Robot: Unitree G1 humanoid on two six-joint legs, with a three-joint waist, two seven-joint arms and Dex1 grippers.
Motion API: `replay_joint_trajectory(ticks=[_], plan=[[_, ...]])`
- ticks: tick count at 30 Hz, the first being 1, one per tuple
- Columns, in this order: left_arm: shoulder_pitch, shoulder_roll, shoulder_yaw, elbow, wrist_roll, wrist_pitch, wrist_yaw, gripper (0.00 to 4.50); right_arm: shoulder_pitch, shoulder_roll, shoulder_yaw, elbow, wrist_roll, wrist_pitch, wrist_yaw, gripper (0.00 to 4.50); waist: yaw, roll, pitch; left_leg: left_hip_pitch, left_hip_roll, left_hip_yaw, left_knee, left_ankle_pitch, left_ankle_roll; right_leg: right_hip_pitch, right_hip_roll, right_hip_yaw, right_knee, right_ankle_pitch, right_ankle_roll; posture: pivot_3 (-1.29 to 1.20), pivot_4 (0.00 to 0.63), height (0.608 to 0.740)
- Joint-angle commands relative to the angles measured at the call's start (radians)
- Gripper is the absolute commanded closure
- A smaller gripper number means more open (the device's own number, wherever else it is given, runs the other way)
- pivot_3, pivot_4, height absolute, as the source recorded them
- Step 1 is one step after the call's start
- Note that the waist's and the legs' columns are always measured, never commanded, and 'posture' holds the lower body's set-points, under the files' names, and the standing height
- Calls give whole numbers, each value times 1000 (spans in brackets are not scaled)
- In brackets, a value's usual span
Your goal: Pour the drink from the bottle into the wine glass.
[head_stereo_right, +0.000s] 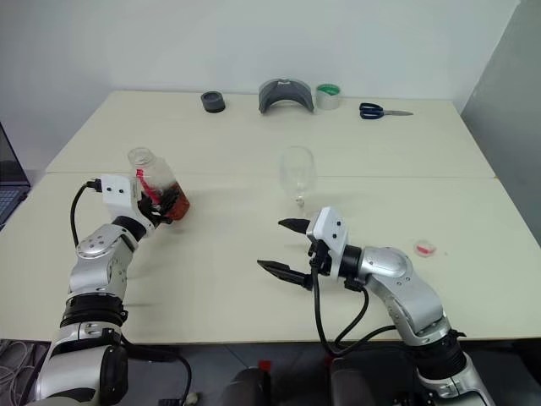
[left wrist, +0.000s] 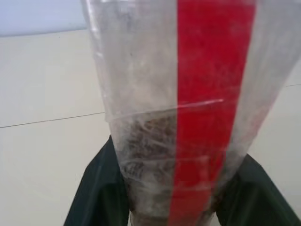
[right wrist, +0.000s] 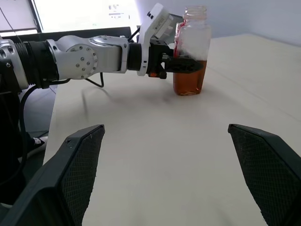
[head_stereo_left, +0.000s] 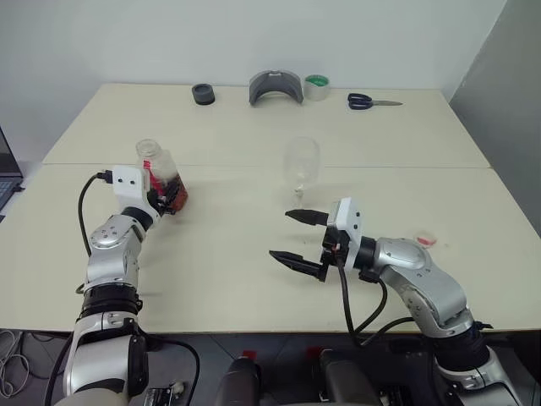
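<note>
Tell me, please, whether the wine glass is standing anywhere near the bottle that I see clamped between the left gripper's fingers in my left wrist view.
Observer: The wine glass stands upright near the middle of the table, off to the robot's right of the bottle and well apart from it.
Operator: Thank you. Is there anything in it yet?
Observer: No, its bowl looks empty.
Operator: And what is the other arm doing?
Observer: The right gripper is open and holds nothing. It is above the table on the near side of the wine glass, not touching it.
</note>
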Motion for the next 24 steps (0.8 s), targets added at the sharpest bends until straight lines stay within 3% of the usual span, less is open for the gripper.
replay_joint_trajectory(ticks=[1,5,9,14,24], plan=[[2,-19,-2,-125,-21,40,17,2792,4,-23,-38,-83,17,13,-16,0,1,0,0,0,0,0,0,0,0,0,0,0,0,0,0,0,150,740],[-36,-59,-84,-287,12,99,21,2792,22,-43,-136,-132,53,72,-91,0,10,-2,1,-2,0,-1,1,0,0,0,-1,-1,0,0,0,0,150,740],[-108,-72,-150,-313,52,94,9,2792,27,-28,-211,-158,121,154,-156,0,10,-3,1,-3,-1,-1,2,0,0,0,-1,-1,0,0,0,0,150,740],[-260,-79,-269,-183,170,-57,-25,2792,3,-32,-261,-120,47,93,-240,0,6,-3,2,-2,-2,0,2,0,0,0,0,0,0,0,0,0,150,740],[-456,-88,-367,155,302,-382,-50,2792,-40,-16,-300,-62,49,32,-268,0,4,-3,2,-3,-2,1,1,0,0,-2,0,1,0,0,1,0,150,740]])
